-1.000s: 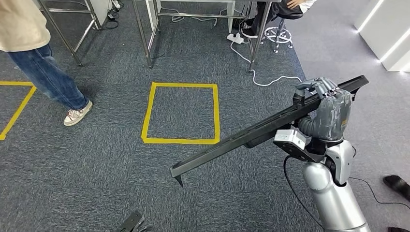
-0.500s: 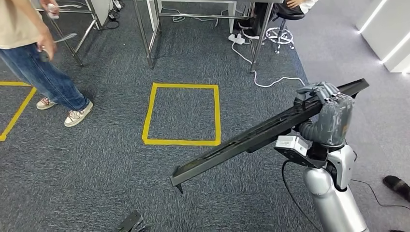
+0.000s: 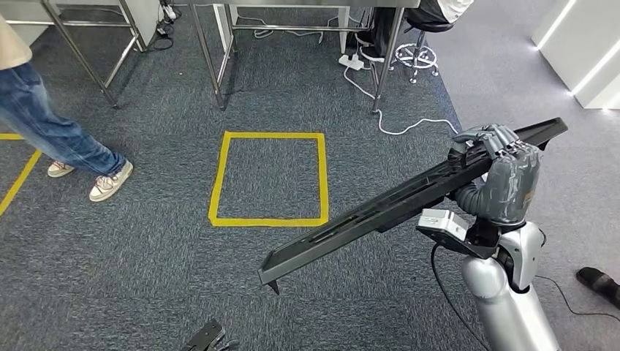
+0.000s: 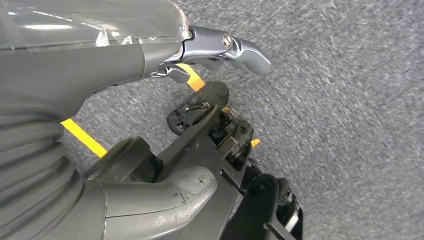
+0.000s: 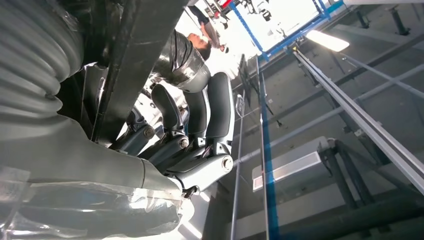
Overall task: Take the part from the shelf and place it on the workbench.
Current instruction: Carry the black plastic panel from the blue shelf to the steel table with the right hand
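Note:
The part [image 3: 380,212] is a long, flat black rail, carried above the carpet and sloping down toward the front left. My right hand [image 3: 504,172] grips it near its upper end, fingers wrapped over the top edge. In the right wrist view the part [image 5: 135,65] crosses in front of the curled fingers [image 5: 200,125]. My left hand [image 3: 208,338] hangs low at the bottom edge. In the left wrist view my left hand [image 4: 100,60] has thumb and fingers apart with nothing between them, over grey carpet.
A yellow taped square [image 3: 269,178] marks the carpet ahead. Metal table legs [image 3: 212,58] stand beyond it, with a white cable [image 3: 387,117] and a stool [image 3: 420,51]. A person's legs [image 3: 51,139] are at the left. A dark shoe [image 3: 599,284] lies at the right.
The whole picture has shifted a little, so the camera moved. The person leaned further left. The part stays in my right hand at the same slope.

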You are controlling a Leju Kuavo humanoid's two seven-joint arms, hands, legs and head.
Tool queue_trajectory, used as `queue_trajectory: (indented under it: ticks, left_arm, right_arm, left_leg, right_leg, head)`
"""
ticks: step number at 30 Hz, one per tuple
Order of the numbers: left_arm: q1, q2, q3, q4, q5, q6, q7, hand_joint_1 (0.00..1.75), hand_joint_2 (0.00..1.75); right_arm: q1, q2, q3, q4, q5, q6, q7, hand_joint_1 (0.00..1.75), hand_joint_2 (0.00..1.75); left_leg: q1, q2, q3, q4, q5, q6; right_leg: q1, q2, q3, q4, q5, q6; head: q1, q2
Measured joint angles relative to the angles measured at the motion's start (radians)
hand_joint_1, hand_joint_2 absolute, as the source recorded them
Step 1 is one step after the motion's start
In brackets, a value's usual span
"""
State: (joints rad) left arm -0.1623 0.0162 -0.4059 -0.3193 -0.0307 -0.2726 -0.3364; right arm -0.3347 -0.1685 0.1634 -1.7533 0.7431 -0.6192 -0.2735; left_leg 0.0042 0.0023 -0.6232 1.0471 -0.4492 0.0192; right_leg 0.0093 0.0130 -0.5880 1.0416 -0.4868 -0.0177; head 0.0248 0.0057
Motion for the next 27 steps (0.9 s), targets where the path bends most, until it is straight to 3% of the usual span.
queue_trajectory:
  ticks: [2,4,7,8,9,10,12,14,18,20,22,23,24,25,27]
  left_arm:
    - [-0.002,-0.002,0.000,0.000,0.002,0.000,0.001,0.00,1.75]
    - [-0.005,-0.004,0.000,0.000,0.004,0.000,0.001,0.00,1.75]
    - [-0.009,-0.007,0.000,0.000,0.007,-0.002,0.002,0.00,1.75]
    - [-0.008,-0.008,0.000,0.000,0.007,-0.003,0.002,0.00,1.75]
    - [-0.007,-0.009,0.000,0.000,0.007,-0.003,0.003,0.00,1.75]
    - [-0.006,-0.009,0.000,0.000,0.007,-0.004,0.003,0.00,1.75]
    - [-0.006,-0.010,0.000,0.000,0.007,-0.004,0.004,0.00,1.75]
    - [-0.008,-0.010,0.000,0.001,0.006,-0.004,0.004,0.00,1.75]
    - [-0.007,-0.010,0.000,0.001,0.005,-0.004,0.004,0.00,1.75]
    - [-0.009,-0.010,0.000,0.001,0.006,-0.004,0.004,0.00,1.75]
    - [-0.007,-0.010,0.000,0.001,0.005,-0.004,0.004,0.00,1.75]
    - [-0.005,-0.010,-0.001,0.001,0.004,-0.004,0.005,0.00,1.75]
    - [-0.004,-0.010,-0.001,0.002,0.002,-0.004,0.006,0.00,1.75]
    - [-0.003,-0.010,-0.001,0.002,0.001,-0.004,0.006,0.00,1.75]
    - [-0.004,-0.010,-0.001,0.002,-0.003,-0.005,0.007,0.00,1.75]
  right_arm:
    - [-0.001,0.000,-0.001,-0.001,0.001,-0.002,0.000,1.75,1.75]
    - [-0.004,0.000,-0.003,-0.002,0.001,-0.004,0.000,1.75,1.75]
    - [-0.005,0.000,-0.008,-0.003,0.001,-0.007,0.000,1.75,1.75]
    - [-0.003,0.000,-0.009,-0.002,0.001,-0.008,0.000,1.75,1.75]
    - [-0.001,0.000,-0.009,-0.002,0.001,-0.008,0.000,1.75,1.75]
    - [-0.001,0.000,-0.010,-0.002,0.001,-0.008,0.000,1.75,1.75]
    - [-0.001,0.000,-0.011,-0.002,0.001,-0.008,0.000,1.75,1.75]
    - [-0.001,0.000,-0.012,-0.001,0.001,-0.009,0.000,1.75,1.75]
    - [0.000,0.000,-0.014,0.000,0.001,-0.009,0.001,1.75,1.75]
    - [-0.001,0.000,-0.015,0.000,0.001,-0.009,0.000,1.75,1.75]
    - [-0.001,0.000,-0.015,0.000,0.002,-0.009,0.000,1.75,1.75]
    - [-0.001,0.000,-0.015,0.000,0.002,-0.009,0.000,1.75,1.75]
    - [0.000,0.000,-0.015,0.000,0.002,-0.010,0.000,1.75,1.75]
    - [0.000,0.000,-0.015,0.000,0.002,-0.010,0.000,1.75,1.75]
    - [0.001,0.000,-0.015,0.000,0.002,-0.011,0.000,1.75,1.75]
  left_leg:
    - [0.002,0.000,0.007,-0.013,0.000,0.008]
    - [0.006,0.000,0.020,-0.025,0.000,0.018]
    - [0.008,0.001,0.033,-0.029,-0.009,0.026]
    - [0.008,0.001,0.038,-0.029,-0.013,0.026]
    - [0.009,0.001,0.044,-0.028,-0.018,0.024]
    - [0.011,0.000,0.053,-0.028,-0.024,0.021]
    - [0.014,-0.001,0.069,-0.027,-0.039,0.010]
    - [0.013,-0.003,0.074,-0.024,-0.049,-0.004]
    - [0.015,-0.001,0.073,-0.018,-0.065,-0.024]
    - [0.017,-0.001,0.041,0.055,-0.105,-0.027]
    - [0.017,-0.001,-0.030,0.188,-0.155,-0.027]
    - [0.017,-0.001,-0.062,0.239,-0.166,-0.027]
    - [0.016,-0.001,-0.079,0.259,-0.157,-0.025]
    - [0.015,-0.001,-0.079,0.239,-0.129,-0.022]
    - [0.011,-0.002,-0.035,0.122,-0.051,-0.010]
  right_leg:
    - [-0.002,-0.001,0.001,0.000,-0.004,0.009]
    - [-0.006,-0.003,-0.016,0.040,-0.025,0.022]
    - [-0.020,-0.006,-0.118,0.213,-0.085,0.039]
    - [-0.025,-0.007,-0.148,0.253,-0.087,0.044]
    - [-0.029,-0.008,-0.162,0.258,-0.069,0.048]
    - [-0.034,-0.009,-0.155,0.223,-0.032,0.051]
    - [-0.038,-0.012,-0.108,0.102,0.048,0.055]
    - [-0.034,-0.013,-0.075,0.023,0.070,0.051]
    - [-0.027,-0.010,-0.064,0.007,0.053,0.025]
    - [-0.028,-0.011,-0.053,0.001,0.048,0.011]
    - [-0.021,-0.013,-0.046,0.000,0.042,0.000]
    - [-0.017,-0.012,-0.043,0.001,0.039,-0.004]
    - [-0.014,-0.011,-0.040,0.002,0.036,-0.006]
    - [-0.012,-0.009,-0.037,0.004,0.033,-0.007]
    - [-0.009,-0.007,-0.030,0.008,0.026,-0.006]
  head:
    - [0.000,0.000]
    - [0.000,0.000]
    - [0.000,0.000]
    - [0.000,0.000]
    - [0.000,0.000]
    - [0.000,0.000]
    - [0.001,0.000]
    - [0.000,0.000]
    - [0.000,0.000]
    - [0.000,0.000]
    - [0.000,0.000]
    - [0.000,0.000]
    - [0.000,0.000]
    - [0.000,0.000]
    - [0.000,0.000]
